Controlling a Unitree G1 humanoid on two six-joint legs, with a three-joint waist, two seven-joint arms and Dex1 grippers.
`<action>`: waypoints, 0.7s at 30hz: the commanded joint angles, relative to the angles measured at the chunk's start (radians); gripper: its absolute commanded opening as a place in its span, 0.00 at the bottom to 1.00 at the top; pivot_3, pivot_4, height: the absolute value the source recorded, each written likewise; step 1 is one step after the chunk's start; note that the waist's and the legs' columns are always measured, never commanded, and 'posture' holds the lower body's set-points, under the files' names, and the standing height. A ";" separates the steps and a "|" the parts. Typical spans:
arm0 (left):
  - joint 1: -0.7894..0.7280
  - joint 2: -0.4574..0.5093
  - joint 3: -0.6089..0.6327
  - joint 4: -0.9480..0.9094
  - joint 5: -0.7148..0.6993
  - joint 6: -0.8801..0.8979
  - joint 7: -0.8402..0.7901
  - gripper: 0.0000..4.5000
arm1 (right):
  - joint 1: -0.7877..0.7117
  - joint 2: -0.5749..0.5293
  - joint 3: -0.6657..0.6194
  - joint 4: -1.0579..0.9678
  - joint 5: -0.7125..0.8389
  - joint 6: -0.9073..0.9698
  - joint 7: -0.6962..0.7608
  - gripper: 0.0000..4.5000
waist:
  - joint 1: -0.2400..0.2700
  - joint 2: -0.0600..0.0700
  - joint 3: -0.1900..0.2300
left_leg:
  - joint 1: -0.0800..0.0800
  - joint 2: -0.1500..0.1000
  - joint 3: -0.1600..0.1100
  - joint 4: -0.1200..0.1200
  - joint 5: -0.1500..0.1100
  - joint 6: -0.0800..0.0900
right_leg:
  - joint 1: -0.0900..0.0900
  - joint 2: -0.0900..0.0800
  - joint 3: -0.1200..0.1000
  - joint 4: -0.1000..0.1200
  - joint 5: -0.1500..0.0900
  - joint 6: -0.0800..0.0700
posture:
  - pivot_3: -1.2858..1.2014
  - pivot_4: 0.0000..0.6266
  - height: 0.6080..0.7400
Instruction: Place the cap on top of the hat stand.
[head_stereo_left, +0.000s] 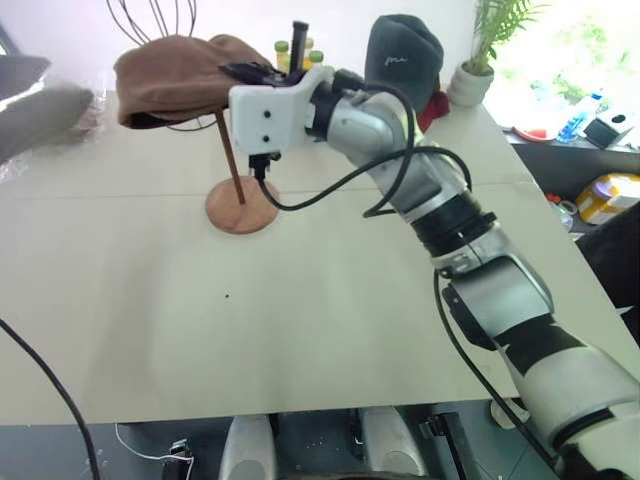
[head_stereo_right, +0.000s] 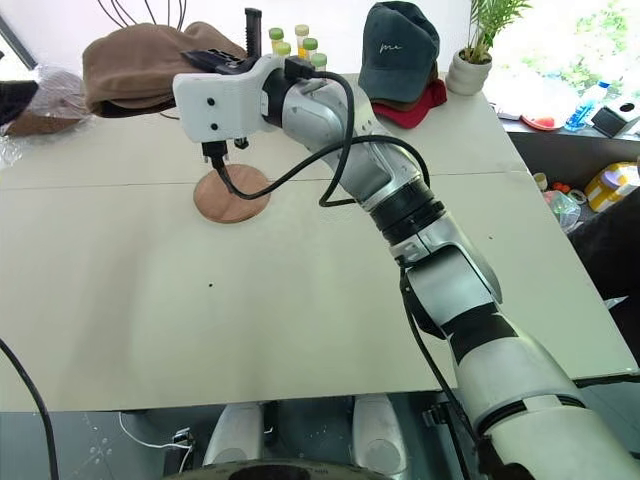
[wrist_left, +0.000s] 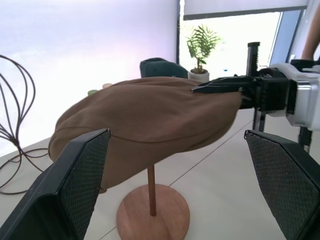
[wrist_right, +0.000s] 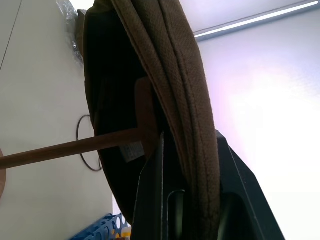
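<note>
Right gripper (wrist_left: 220, 88) is clamped narrow on the edge of the brown flat cap (head_stereo_left: 175, 78); the right wrist view shows the fabric rim pinched between its two fingers. The cap sits over the top of the reddish-brown wooden hat stand (head_stereo_left: 241, 206), draped across it, with the top disc visible inside the cap in the right wrist view. The rod stands upright and the round base rests on the white table (head_stereo_left: 150, 330).

Left gripper (wrist_left: 180, 190) is spread wide, holding nothing, just beside the cap, its fingers (wrist_left: 75, 180) apart from the fabric.

Behind on the table: dark grey baseball cap (head_stereo_right: 400, 50) on a red item, green-capped bottles (head_stereo_right: 292, 42), potted plant (head_stereo_right: 475, 60), dark wire-frame stand (wrist_left: 15, 120).
</note>
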 joint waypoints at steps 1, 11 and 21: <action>-0.030 0.035 0.013 0.006 -0.003 -0.027 -0.003 1.00 | 0.023 -0.004 0.000 -0.055 -0.011 0.001 0.011 0.00 | 0.000 0.000 0.000 | 0.000 0.000 0.000 0.000 0.000 0.000 | 0.000 0.000 0.000 0.000 0.000 0.000 | 0.52 0.24 0.91; -0.054 0.031 -0.039 0.007 -0.003 -0.052 -0.012 1.00 | 0.076 -0.010 -0.002 -0.069 -0.013 0.033 0.053 0.73 | 0.002 0.000 0.000 | 0.000 0.000 0.000 0.000 0.000 0.000 | 0.000 0.000 0.000 0.000 0.000 0.000 | 0.52 0.24 0.91; -0.095 0.032 -0.145 -0.027 -0.004 -0.070 -0.048 1.00 | 0.259 -0.181 -0.164 -0.353 0.270 0.071 0.290 0.82 | 0.010 -0.001 0.000 | 0.000 0.000 0.000 0.001 0.000 0.000 | 0.001 0.000 0.000 0.000 0.000 0.000 | 0.52 0.24 0.91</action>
